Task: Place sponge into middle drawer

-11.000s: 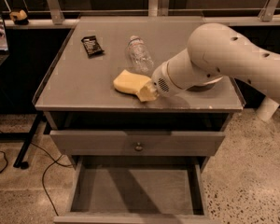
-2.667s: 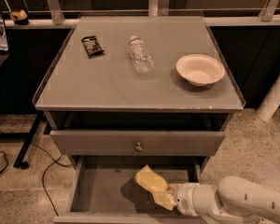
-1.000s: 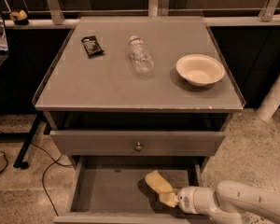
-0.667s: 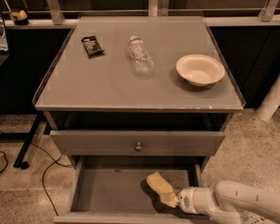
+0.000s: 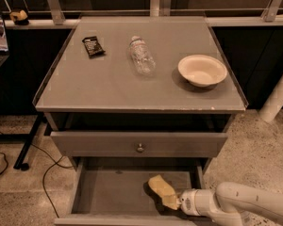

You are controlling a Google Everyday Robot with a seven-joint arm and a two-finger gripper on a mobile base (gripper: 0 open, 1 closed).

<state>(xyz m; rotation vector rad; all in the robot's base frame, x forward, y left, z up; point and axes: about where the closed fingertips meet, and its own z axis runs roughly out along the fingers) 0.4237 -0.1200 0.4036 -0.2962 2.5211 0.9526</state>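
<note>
The gripper (image 5: 178, 202) is letting go of the right end of the sponge (image 5: 160, 189), low inside the open middle drawer (image 5: 108, 192), below the bench's (image 5: 108, 84) front edge.

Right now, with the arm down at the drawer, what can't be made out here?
All in the camera view:
- Whether the sponge touches the middle drawer floor: its shadow hides the underside.
- How the gripper, at the drawer's front right, meets the sponge: the sponge covers it.
- The arm: cut off by the right and bottom edges.
- The dark packet print: too small.
</note>
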